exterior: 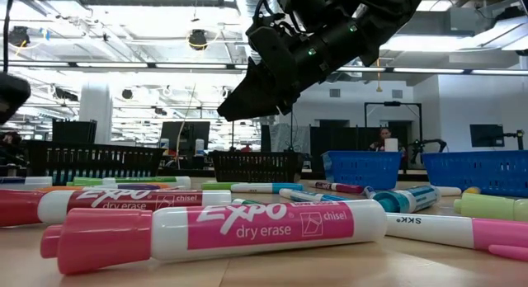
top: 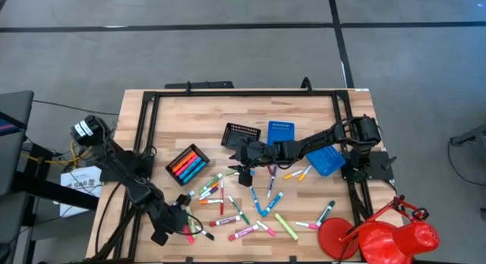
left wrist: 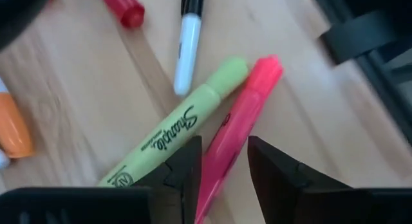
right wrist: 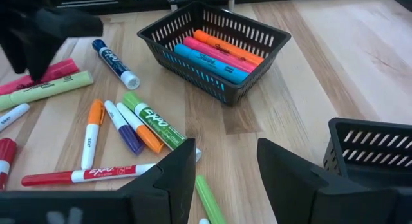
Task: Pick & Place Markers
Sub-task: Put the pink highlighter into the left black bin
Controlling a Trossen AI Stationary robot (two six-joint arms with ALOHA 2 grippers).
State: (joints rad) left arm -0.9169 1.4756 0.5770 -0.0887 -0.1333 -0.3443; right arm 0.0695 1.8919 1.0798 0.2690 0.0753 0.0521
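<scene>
wood table (top: 319, 120), grey floor (top: 228, 59), markers (top: 250, 211) scattered.

left tool (top: 187, 232) low at the near edge, fingers apart, right tool (top: 244, 173) hovering mid-table, fingers parted

Pink, green, blue, orange, red and white capped markers (top: 250, 207) lay across the pale striped wooden worktop (top: 182, 116). A black mesh plastic tray (right wrist: 215, 49) held orange, pink and blue pens. Two blue mesh baskets (top: 280, 132) sat near a glossy red lamp (top: 380, 234). A fluorescent pink highlighter (left wrist: 235, 130) lay beside a yellow-green one (left wrist: 177, 130).
</scene>
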